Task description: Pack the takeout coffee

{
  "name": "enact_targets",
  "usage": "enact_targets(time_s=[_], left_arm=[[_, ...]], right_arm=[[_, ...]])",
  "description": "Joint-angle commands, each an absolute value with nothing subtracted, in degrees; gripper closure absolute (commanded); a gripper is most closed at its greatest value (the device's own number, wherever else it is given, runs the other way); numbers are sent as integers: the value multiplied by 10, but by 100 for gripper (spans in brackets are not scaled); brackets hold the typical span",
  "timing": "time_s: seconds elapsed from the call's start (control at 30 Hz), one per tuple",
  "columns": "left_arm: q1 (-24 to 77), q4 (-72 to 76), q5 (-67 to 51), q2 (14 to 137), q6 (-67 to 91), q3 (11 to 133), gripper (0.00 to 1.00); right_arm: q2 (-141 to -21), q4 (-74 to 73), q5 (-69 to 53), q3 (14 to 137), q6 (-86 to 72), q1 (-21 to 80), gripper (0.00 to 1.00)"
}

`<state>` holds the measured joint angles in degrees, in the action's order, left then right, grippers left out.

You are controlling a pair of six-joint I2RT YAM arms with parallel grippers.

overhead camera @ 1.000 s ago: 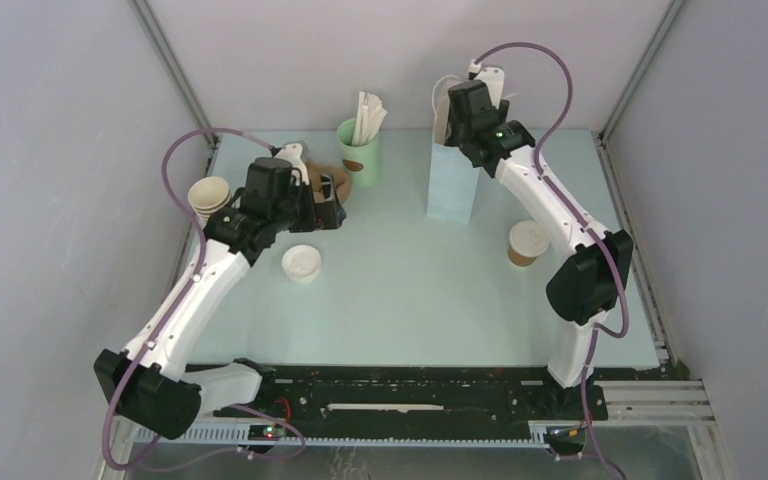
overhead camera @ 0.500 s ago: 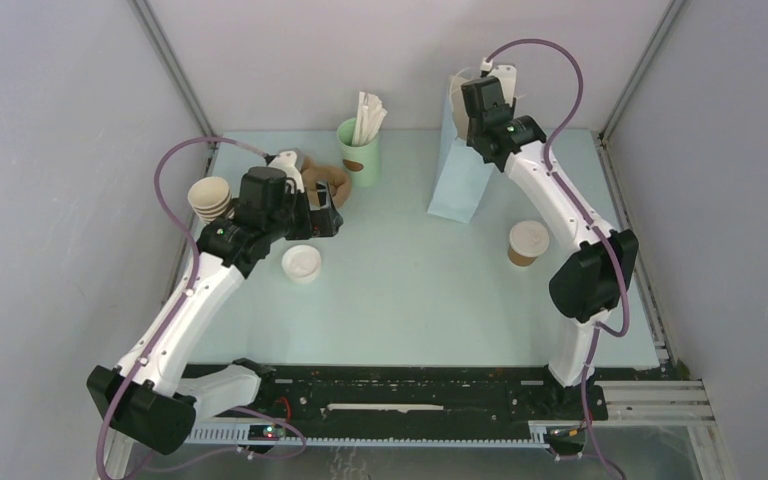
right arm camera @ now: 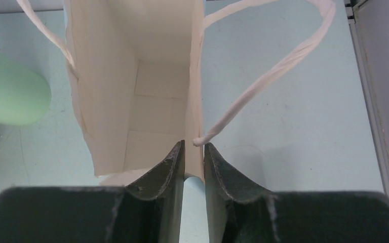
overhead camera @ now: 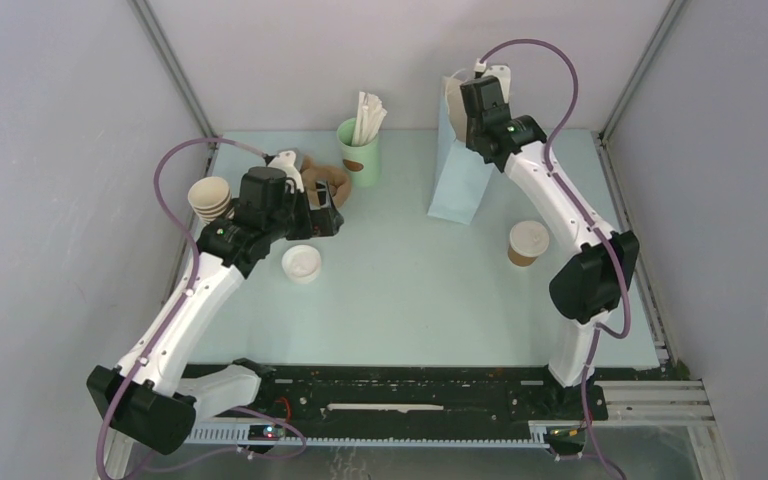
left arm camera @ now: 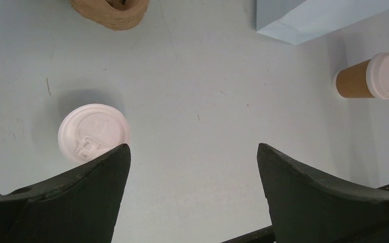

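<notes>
The takeout coffee (overhead camera: pixel 527 243), a small brown cup with a white lid, stands on the table right of centre; it also shows in the left wrist view (left arm camera: pixel 372 77). The pale blue paper bag (overhead camera: pixel 457 175) stands upright at the back. My right gripper (right arm camera: pixel 194 147) is slightly open around the bag's right wall at its top rim; the bag's inside (right arm camera: pixel 152 96) looks empty. My left gripper (left arm camera: pixel 192 162) is open and empty, above the table beside a loose white lid (left arm camera: pixel 93 132).
A mint-green cup with white sticks (overhead camera: pixel 359 150) stands at the back. A brown cup carrier (overhead camera: pixel 322 180) and a stack of cream cups (overhead camera: pixel 208 198) are at the back left. The loose lid (overhead camera: pixel 301 263) lies left of centre.
My right gripper has shifted the bag's rim a little to the right, tilting the bag. My left arm drew back a little towards the loose lid, then held still.
</notes>
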<state>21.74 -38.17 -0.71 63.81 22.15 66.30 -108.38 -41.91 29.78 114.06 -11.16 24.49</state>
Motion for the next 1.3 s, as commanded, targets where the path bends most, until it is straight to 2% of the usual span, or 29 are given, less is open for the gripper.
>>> enact_targets(time_s=[0.0,0.03,0.13,0.2,0.3,0.37,0.5,0.67,0.83,0.9,1.1,1.2,1.27], left_arm=[[219,-356,-13,640,228,657,0],[219,-355,-5,647,225,661,0],[215,-372,46,698,205,705,0],[207,-396,78,750,201,753,0],[193,-390,91,821,188,811,0],[181,-383,100,882,174,848,0],[143,-394,63,968,169,927,1],[137,-397,91,1034,123,1000,0],[133,-420,113,1092,99,1053,0],[129,-429,119,1111,95,1070,0],[127,-437,109,1122,98,1085,0],[127,-434,107,1108,101,1072,0],[127,-432,108,1098,101,1063,0]], right_arm=[[-1032,-431,272,1143,-99,254,69],[-1028,-435,269,1143,-97,256,66],[-1010,-447,260,1144,-94,266,44],[-996,-456,248,1143,-93,273,33],[-975,-461,229,1130,-93,277,27],[-963,-463,217,1118,-94,276,26],[-934,-438,183,1076,-94,255,21],[-957,-415,128,1075,-102,211,27],[-1021,-440,144,1135,-99,206,30],[-1039,-447,168,1149,-104,206,34],[-1081,-456,215,1181,-105,207,66],[-1089,-480,218,1204,-107,212,88],[-1075,-491,214,1198,-106,222,96]])
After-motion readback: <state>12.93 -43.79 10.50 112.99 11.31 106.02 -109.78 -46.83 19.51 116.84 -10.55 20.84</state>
